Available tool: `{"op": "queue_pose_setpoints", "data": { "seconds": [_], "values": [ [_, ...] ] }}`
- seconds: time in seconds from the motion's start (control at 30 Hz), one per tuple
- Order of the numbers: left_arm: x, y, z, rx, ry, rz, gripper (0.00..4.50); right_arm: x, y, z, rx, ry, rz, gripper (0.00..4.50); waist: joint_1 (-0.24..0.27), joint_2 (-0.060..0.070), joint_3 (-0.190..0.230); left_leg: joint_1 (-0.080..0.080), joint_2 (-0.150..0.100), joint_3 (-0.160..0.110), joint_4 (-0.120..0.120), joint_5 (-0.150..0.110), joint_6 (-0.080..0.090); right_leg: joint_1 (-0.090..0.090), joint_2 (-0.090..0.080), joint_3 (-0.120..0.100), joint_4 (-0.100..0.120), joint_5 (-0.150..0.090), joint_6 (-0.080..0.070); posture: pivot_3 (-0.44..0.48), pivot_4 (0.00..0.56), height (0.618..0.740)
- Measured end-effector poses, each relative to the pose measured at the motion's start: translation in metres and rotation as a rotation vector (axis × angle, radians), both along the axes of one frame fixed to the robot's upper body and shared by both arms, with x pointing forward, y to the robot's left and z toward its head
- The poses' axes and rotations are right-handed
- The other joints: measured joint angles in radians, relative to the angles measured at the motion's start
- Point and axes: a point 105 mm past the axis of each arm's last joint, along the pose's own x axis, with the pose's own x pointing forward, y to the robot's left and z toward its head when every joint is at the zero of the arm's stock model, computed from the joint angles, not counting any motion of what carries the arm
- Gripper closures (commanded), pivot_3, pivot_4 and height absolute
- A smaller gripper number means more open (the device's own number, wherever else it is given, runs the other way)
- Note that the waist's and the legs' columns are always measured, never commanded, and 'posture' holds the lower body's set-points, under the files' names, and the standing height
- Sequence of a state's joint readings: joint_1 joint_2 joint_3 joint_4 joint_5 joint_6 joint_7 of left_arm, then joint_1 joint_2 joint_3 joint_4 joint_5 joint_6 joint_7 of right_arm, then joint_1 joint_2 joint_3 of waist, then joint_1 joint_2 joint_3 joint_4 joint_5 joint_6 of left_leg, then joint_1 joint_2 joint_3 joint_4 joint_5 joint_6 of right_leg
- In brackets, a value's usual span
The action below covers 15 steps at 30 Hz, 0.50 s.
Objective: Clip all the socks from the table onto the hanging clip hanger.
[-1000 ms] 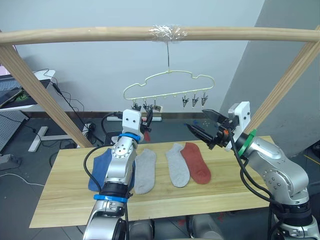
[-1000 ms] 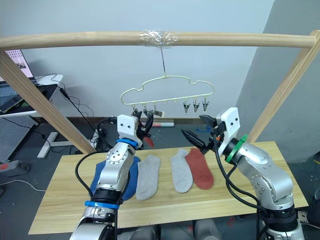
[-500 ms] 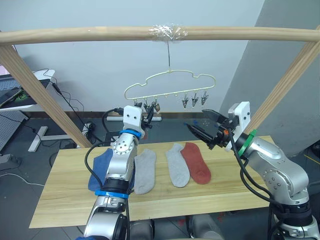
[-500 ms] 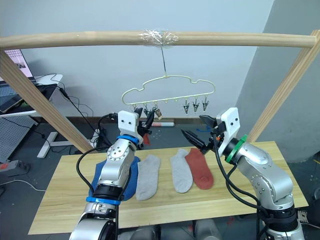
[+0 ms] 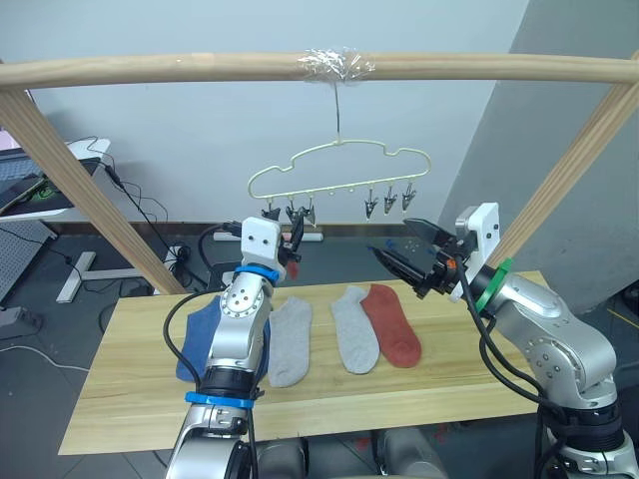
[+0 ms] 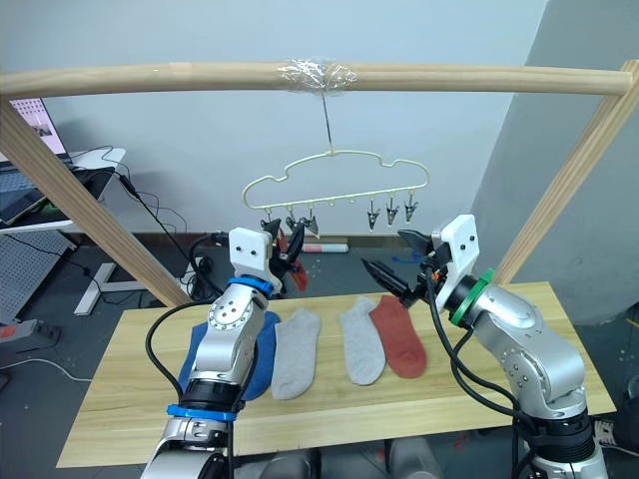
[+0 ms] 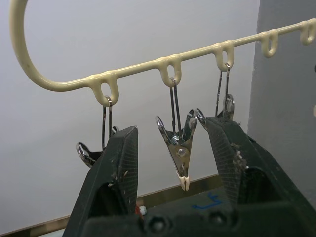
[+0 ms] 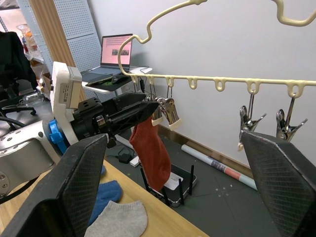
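Note:
The pale-yellow clip hanger hangs from the pole by its hook. My left gripper is raised to its left clips and stands open, with one clip between the fingers. A rust red sock dangles just below those clips; which clip holds it I cannot tell. On the table lie two blue socks partly behind my left arm, two grey socks and a rust red sock. My right gripper hovers open and empty above the red sock, under the right clips.
A thick wooden pole spans the top, held by slanted wooden legs at the left and right. Behind the table on the left stands a desk with a laptop, and cables lie on the floor.
My left gripper rose slightly toward the clips and then settled back a little. The hanger swayed slightly. The right arm has not moved.

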State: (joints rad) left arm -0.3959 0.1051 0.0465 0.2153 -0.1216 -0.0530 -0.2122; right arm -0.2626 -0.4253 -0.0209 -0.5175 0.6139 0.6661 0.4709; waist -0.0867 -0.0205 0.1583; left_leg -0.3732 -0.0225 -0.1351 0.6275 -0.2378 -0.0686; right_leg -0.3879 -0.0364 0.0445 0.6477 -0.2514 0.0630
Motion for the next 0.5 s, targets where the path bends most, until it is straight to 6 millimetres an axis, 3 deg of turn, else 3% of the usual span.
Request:
{"op": "queue_pose_setpoints", "data": {
  "seconds": [0.5],
  "values": [
    [-0.0009,-0.0046,0.0015,-0.018,-0.003,-0.024,2.13,0.0009,-0.001,-0.0003,0.0,0.002,-0.013,0.0,0.0,0.0,0.0,0.0,0.0,0.0,0.0,0.0,0.0,0.0,0.0,0.0,0.0,0.0,0.0,-0.153,0.126,0.74]
  ]
}}
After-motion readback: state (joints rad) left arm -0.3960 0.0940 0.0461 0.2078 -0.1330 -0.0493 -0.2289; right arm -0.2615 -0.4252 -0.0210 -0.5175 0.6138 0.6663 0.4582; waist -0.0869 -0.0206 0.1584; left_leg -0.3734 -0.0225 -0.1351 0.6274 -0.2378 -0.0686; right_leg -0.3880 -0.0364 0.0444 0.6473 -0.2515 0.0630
